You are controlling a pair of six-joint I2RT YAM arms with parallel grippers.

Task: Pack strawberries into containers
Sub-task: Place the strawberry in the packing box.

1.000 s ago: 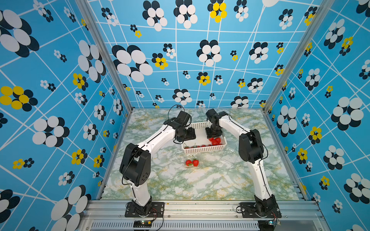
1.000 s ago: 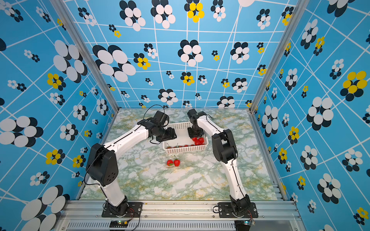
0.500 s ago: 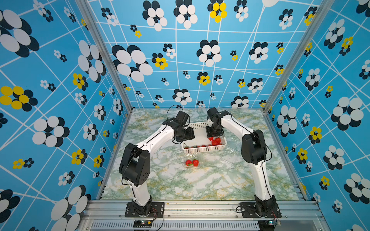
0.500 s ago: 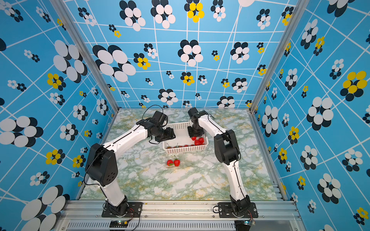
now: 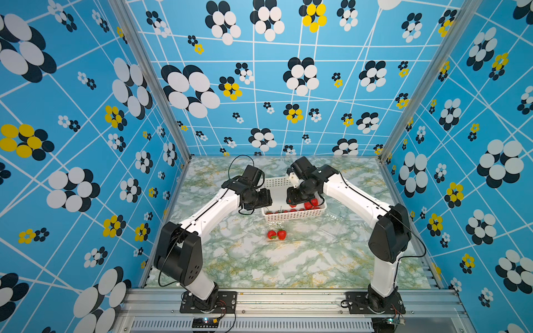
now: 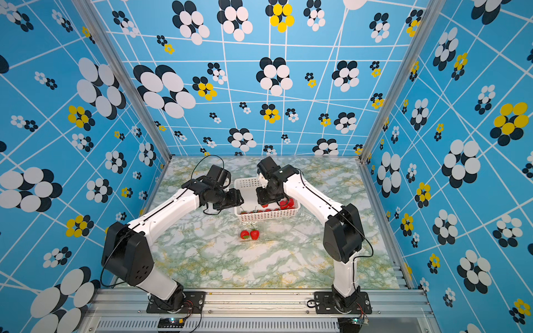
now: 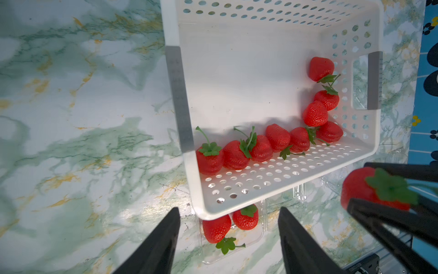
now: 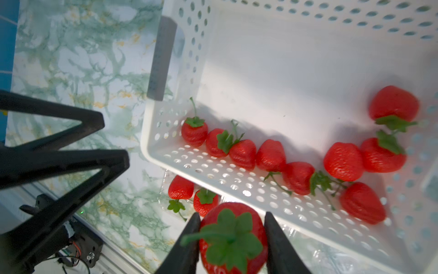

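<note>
- The right hand [image 8: 232, 215] is clamped on a strawberry [image 8: 233, 239]. Its two black fingers [image 8: 187, 244] press the red sides, and the green cap and thin stem face the wrist camera. The fruit hangs clear of everything below it.
- Just past that hand's fingertips runs the nearest long wall of the white perforated basket [image 8: 237, 180].
- The left hand [image 7: 229, 210] hangs above the bench [image 5: 288, 265] with its fingers spread apart and nothing between them. It is close beside the right hand but does not touch it.
- Just beyond the left hand's fingertips a clear container [image 7: 253, 234] lies on the bench. It holds two strawberries [image 7: 216, 229] side by side, one with its leafy cap turned towards the hand. From this wrist view the basket's rim hides part of the container. In both top views the container sits just outside the basket's long wall nearest the arm bases.
- Farther out from both hands, nine strawberries [image 7: 277, 137] lie on the basket floor. They form a row along the wall nearest the hands, then bend round the corner and up the end wall on the right hand's side.
- Past that end of the basket, other clear containers [image 5: 334, 216] show only faintly in a top view. I cannot tell their number or whether they hold anything.
- The bench is marbled green and white, and blue flowered walls [image 5: 86, 115] close it in on three sides.
</note>
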